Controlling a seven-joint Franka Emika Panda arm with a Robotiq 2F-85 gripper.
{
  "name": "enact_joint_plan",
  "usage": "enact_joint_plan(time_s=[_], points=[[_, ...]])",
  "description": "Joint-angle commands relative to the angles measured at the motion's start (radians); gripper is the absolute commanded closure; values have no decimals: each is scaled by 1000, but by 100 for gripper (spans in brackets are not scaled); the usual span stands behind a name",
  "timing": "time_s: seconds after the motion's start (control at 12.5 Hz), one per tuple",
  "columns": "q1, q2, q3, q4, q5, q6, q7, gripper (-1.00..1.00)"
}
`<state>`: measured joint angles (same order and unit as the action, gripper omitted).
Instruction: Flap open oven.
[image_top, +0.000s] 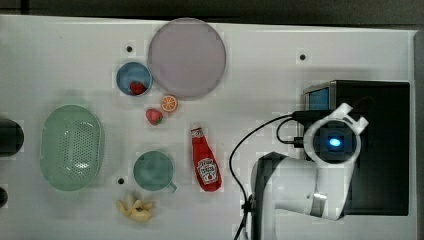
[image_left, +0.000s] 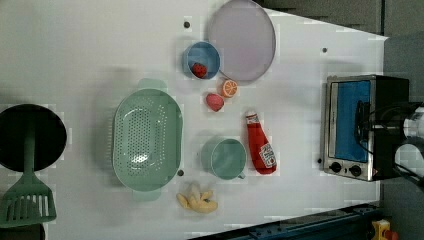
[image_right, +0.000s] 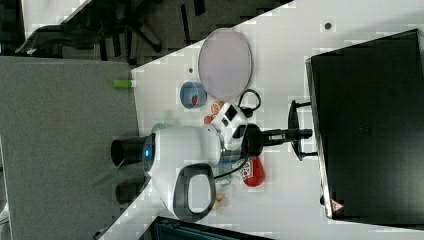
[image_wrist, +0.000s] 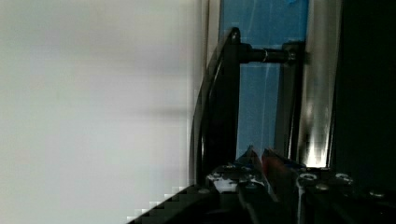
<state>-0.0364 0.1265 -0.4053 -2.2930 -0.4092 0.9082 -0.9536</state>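
The oven, standing at the desk edge on the left view's right, remains unopened, its glass door flush, as the gripper pinches the black bar handle, the pull apparently yet to come

Top view: looked straight down on the tabletop, oven at the top view's right. Left view: high, oblique, facing the oven door. Right view: high, behind the arm, over the oven top. Wrist view: close against the door handle. The three off-arm views shared the plate, ketchup bottle and oven.
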Motion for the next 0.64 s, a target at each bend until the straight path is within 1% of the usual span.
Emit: enact_joint_plan(time_s=[0.08, 0.48, 0.64], points=[[70, 24, 61, -14, -94, -20, 265, 65], [123, 81, 146, -11, -347, -120, 612, 65], [144, 116, 178, -7, -434, -165, 723, 65]])
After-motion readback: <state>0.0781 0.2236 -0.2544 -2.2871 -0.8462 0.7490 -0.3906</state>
